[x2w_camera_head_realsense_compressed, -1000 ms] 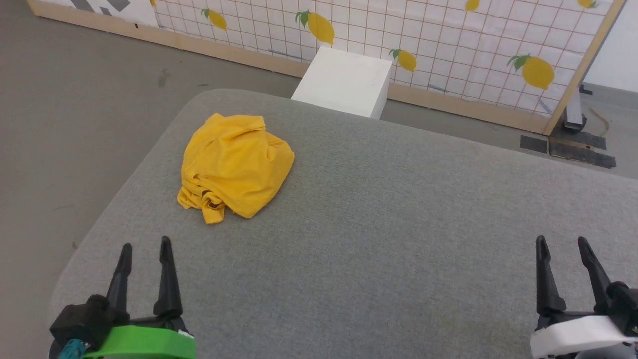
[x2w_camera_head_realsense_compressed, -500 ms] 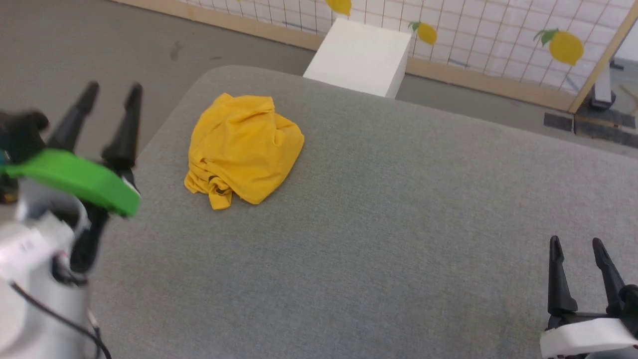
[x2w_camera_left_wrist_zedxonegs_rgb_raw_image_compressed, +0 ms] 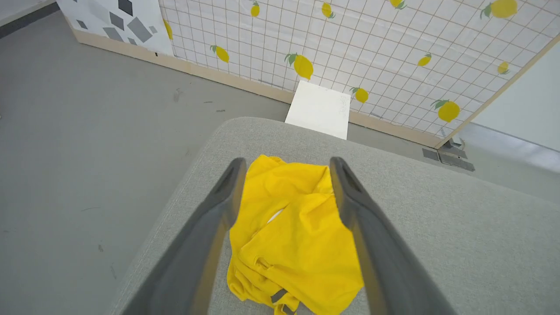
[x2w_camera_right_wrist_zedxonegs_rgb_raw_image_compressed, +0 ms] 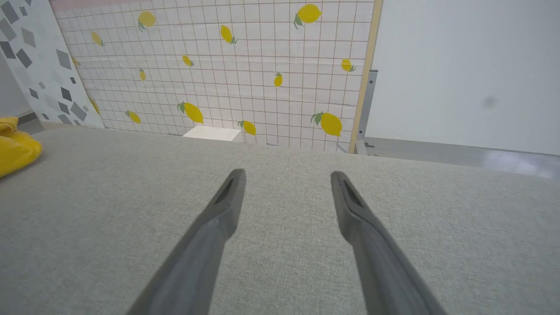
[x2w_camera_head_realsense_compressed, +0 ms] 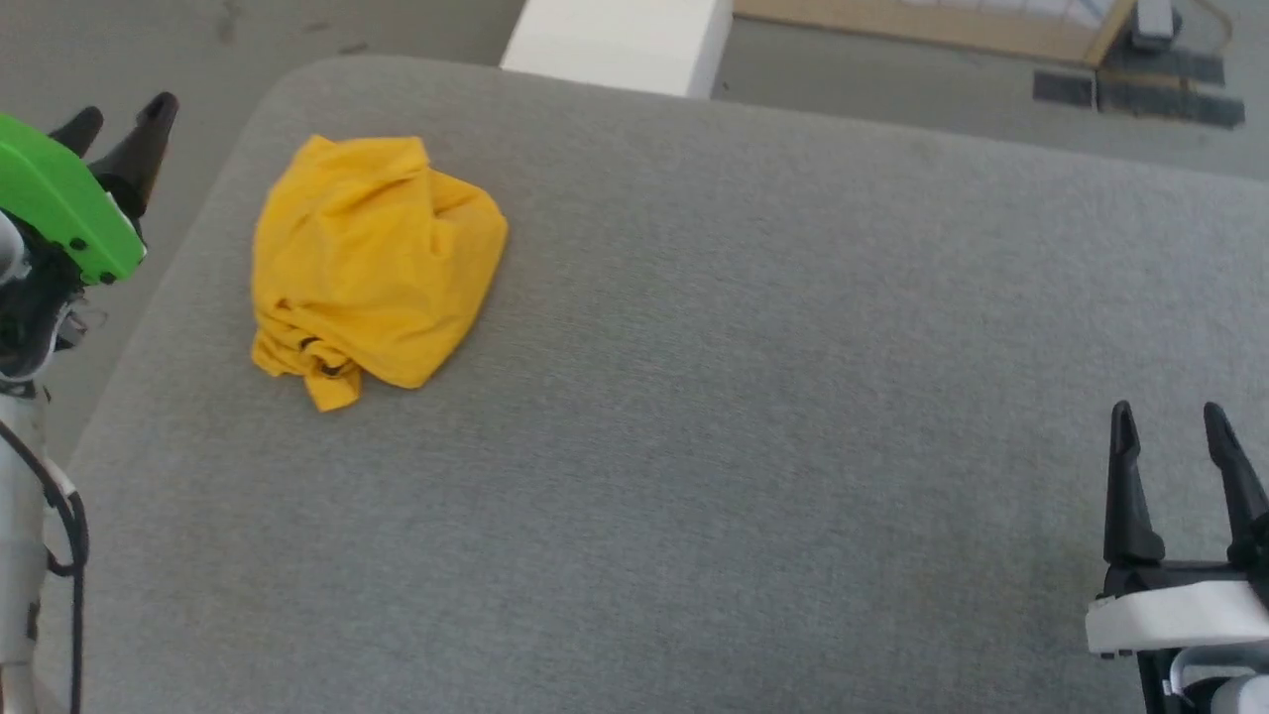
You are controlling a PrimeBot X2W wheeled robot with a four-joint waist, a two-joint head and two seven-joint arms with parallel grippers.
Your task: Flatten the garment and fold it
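The mustard-yellow garment (x2w_camera_head_realsense_compressed: 372, 258) lies crumpled in a heap near the far left corner of the grey padded table (x2w_camera_head_realsense_compressed: 753, 397); short dark loops show at its near edge. From the left wrist view the garment (x2w_camera_left_wrist_zedxonegs_rgb_raw_image_compressed: 297, 238) lies below and between the spread fingers. My left gripper (x2w_camera_head_realsense_compressed: 119, 114) is raised at the left edge, open and empty, apart from the heap. My right gripper (x2w_camera_head_realsense_compressed: 1170, 416) stands open and empty low at the right, far from the garment (x2w_camera_right_wrist_zedxonegs_rgb_raw_image_compressed: 15, 146), with its fingers (x2w_camera_right_wrist_zedxonegs_rgb_raw_image_compressed: 218, 218) over bare table.
A white box (x2w_camera_head_realsense_compressed: 620, 40) stands on the floor just beyond the table's far edge. A lemon-printed grid screen (x2w_camera_left_wrist_zedxonegs_rgb_raw_image_compressed: 350, 52) with a wooden base runs behind it. Grey floor (x2w_camera_left_wrist_zedxonegs_rgb_raw_image_compressed: 87, 144) lies left of the table.
The head camera has tilted down and shifted, so the garment sits further left in view. My left arm has risen from the lower left to high at the left edge. The garment lies unchanged.
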